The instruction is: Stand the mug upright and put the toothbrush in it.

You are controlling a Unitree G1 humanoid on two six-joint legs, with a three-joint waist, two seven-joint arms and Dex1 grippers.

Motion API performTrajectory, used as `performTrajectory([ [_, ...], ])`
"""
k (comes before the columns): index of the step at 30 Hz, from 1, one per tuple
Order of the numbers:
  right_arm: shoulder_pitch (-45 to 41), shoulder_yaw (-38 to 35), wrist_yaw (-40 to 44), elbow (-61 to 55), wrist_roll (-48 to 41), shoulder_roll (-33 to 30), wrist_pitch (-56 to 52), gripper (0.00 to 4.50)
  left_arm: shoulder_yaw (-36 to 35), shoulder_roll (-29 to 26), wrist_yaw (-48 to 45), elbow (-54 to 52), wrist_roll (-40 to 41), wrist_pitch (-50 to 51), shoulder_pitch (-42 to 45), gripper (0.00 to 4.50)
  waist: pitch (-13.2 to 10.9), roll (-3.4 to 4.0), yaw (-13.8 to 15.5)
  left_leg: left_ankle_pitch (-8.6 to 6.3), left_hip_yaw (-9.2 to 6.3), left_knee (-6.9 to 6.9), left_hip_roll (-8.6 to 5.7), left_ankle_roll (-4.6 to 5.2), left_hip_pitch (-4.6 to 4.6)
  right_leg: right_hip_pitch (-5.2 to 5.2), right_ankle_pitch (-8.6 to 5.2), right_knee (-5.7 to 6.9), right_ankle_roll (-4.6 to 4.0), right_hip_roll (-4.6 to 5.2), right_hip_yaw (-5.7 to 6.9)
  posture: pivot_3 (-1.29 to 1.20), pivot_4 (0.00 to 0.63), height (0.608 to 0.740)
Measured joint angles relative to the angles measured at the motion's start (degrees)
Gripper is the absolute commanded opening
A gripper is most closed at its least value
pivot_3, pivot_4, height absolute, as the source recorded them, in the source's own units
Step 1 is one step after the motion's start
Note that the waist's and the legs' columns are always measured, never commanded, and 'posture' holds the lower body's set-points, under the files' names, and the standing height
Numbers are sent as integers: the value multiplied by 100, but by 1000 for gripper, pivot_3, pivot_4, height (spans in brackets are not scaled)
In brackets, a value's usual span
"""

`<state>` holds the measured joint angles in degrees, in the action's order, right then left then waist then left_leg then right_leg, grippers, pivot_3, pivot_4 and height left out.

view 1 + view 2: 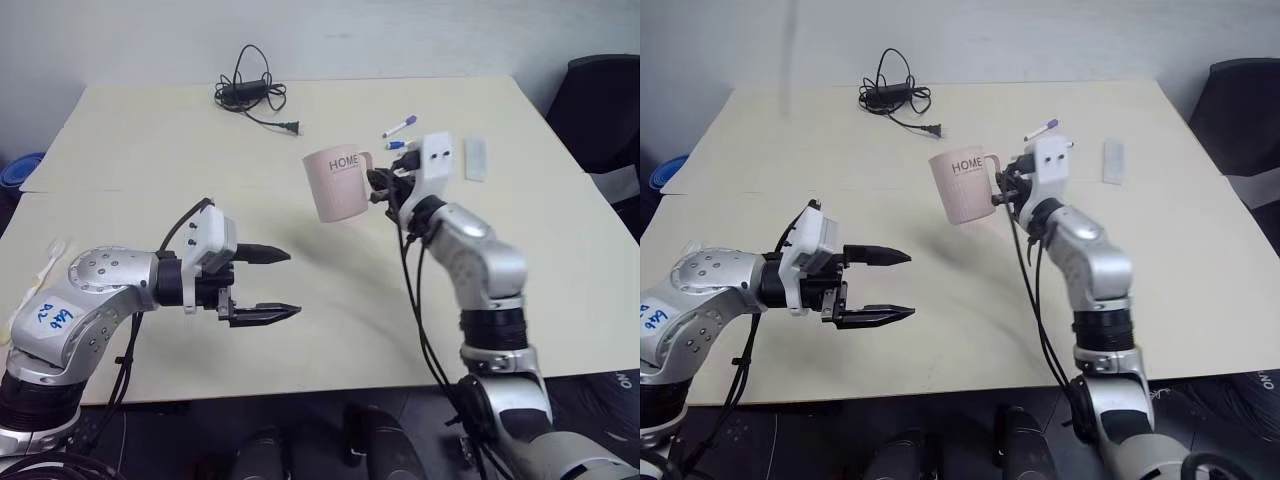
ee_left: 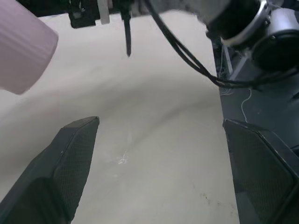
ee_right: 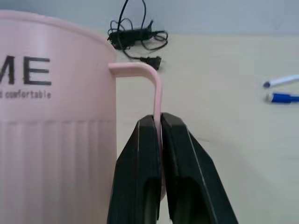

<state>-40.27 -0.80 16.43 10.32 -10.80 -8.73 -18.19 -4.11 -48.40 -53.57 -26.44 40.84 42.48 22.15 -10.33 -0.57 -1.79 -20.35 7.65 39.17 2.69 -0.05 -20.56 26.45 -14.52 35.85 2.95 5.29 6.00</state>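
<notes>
Above the table (image 1: 300,330), near the black cable (image 1: 250,92) side, your right gripper (image 3: 160,123) has its jaws pinched on the handle of the mug (image 1: 337,184), holding it tilted off the surface. Your left gripper (image 1: 270,285) hovers nearer you than the mug, jaws spread wide, holding nothing.

A beige table (image 1: 300,350) bears a black cable (image 1: 250,92), two markers (image 1: 400,127) and the toothbrush (image 1: 40,272).

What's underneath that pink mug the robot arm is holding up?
Only bare table with the mug's shadow on it. The mug hangs in the air, pinched by its handle in the right gripper, touching nothing below. Its inside cannot be seen from these angles.
</notes>
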Motion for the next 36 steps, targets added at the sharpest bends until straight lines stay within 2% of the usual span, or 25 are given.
performTrajectory([
  [5,452,418,-114,1297,755,206,2326,33,-144,-2,192,190,-56,23,59,4500,0,0,-11,2,0,0,4,1,3,0,0,3,0,3,-2,0,150,740],
  [8,681,463,-61,1445,814,200,2966,33,-261,-55,225,275,-53,99,76,4500,0,0,-15,2,-1,0,8,0,11,-8,0,3,0,4,-3,0,150,740],
  [11,1129,476,226,1226,768,42,3059,668,-422,-125,239,277,-51,131,47,4500,0,0,-11,2,-2,0,9,0,13,-11,0,2,-1,7,-4,0,150,740],
  [14,1583,504,580,943,696,-97,2819,1571,-506,-123,287,281,-48,156,-40,4500,0,0,-4,2,-2,0,9,0,12,-9,0,4,-1,10,-4,0,150,740],
  [17,1629,489,758,591,665,-225,2601,2654,-505,-100,326,275,-48,158,-65,4500,0,0,-2,2,-2,1,9,0,14,-9,-1,9,-1,10,-5,0,150,740],
  [21,1662,483,908,171,597,-364,2185,3831,-499,-75,351,272,-48,158,-101,4500,0,0,5,2,-2,0,8,-1,13,-8,-1,8,-2,10,-4,0,150,740],
  [26,1955,467,1656,-895,185,-1272,945,3831,-826,-84,538,210,-32,235,-518,4500,0,0,20,0,-4,1,8,3,11,-8,-1,4,-2,14,-4,0,150,740],
  [27,2001,427,1886,-1097,35,-1530,672,3831,-995,-94,604,167,-9,295,-671,4500,-1,-1,16,-1,-5,2,9,5,10,-8,-1,3,-2,15,-3,0,150,740],
  [29,2106,231,2680,-1600,-513,-2400,-116,3831,-1768,-156,813,-142,126,540,-1314,4500,-2,-2,7,-3,-3,0,14,4,12,-6,-1,-2,-2,18,-4,0,150,740],
  [33,2025,-117,3671,-2094,-1452,-3331,-1034,4399,-3457,23,838,-607,154,789,-2833,4500,-2,-2,-32,-11,-4,-9,16,2,22,-1,-5,-10,-8,14,-7,0,150,740],
  [34,1952,-299,4119,-2249,-1958,-3698,-1462,4399,-4317,321,685,-749,61,789,-3833,4500,-3,-3,-78,-26,-21,-13,12,1,33,-1,-9,-15,-15,2,-5,0,150,740],
  [36,1861,-680,4820,-2421,-2734,-4249,-2078,4399,-5445,943,352,-737,-177,695,-5301,4500,-9,-28,-91,-39,-69,-7,10,-2,37,-11,-12,-38,-21,-17,0,0,150,740],
])
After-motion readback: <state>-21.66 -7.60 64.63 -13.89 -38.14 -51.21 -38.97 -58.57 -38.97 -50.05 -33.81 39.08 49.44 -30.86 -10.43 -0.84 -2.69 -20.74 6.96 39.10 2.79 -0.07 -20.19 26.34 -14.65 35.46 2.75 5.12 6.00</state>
